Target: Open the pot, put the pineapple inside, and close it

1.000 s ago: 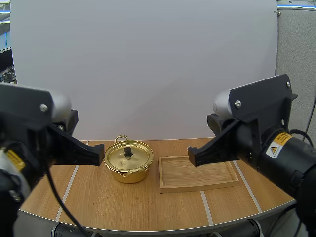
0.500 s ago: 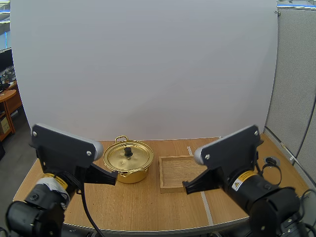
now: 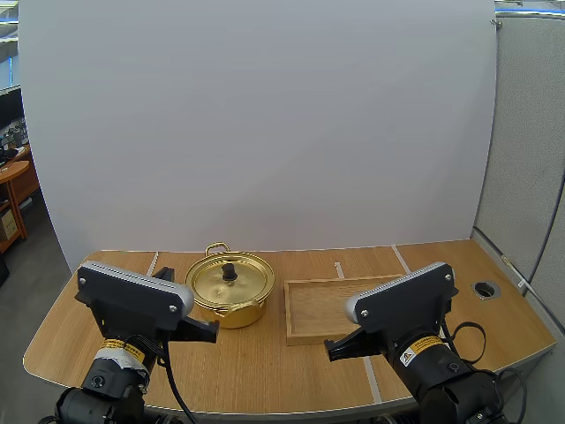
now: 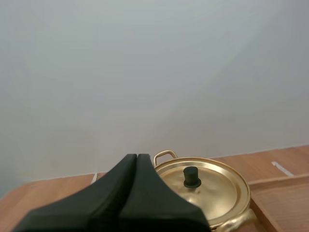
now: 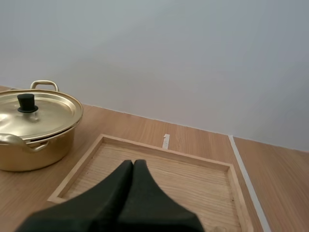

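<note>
Golden pot [image 3: 234, 314] sits on the wooden tabletop [image 3: 265, 371], its lid [image 3: 245, 283] on and the black knob [image 3: 229, 270] upright. A wooden tray [image 3: 311, 305] lies just beside it on the right. The left tool [image 3: 210, 329] hangs near the pot's front, fingers pressed together on nothing. The right tool [image 3: 331, 351], likewise closed and empty, hangs at the tray's near edge.
</note>
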Robot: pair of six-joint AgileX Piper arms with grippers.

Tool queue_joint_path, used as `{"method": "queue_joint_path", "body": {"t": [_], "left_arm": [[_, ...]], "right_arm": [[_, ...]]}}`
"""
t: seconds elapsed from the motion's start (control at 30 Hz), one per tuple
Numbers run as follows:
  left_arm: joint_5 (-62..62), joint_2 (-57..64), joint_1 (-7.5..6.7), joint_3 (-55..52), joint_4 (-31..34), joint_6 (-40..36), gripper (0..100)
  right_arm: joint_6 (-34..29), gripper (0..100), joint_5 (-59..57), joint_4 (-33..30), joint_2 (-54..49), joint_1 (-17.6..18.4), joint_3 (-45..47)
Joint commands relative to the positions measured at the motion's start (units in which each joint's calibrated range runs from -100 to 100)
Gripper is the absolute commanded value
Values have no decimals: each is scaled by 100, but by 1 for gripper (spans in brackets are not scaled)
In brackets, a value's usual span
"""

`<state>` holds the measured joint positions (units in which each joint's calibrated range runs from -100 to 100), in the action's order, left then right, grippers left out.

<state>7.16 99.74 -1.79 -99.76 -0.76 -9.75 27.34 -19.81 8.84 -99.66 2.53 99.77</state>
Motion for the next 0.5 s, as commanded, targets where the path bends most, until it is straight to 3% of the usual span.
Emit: {"method": "queue_joint_path", "body": {"t": [0.0,0.1,0.27,0.47], "left_arm": [[-161,26,107,-24,16,-502,0],[220,26,182,-24,16,-513,0],[1077,26,182,-24,16,-503,0],[2111,26,182,-24,16,-503,0]], "right_arm": [[-20,0,12,208,-34,-80,23],[-11,0,-186,186,-34,-87,23],[-13,0,-1148,159,-34,-87,23],[-13,0,-1148,159,-34,-87,23]]}}
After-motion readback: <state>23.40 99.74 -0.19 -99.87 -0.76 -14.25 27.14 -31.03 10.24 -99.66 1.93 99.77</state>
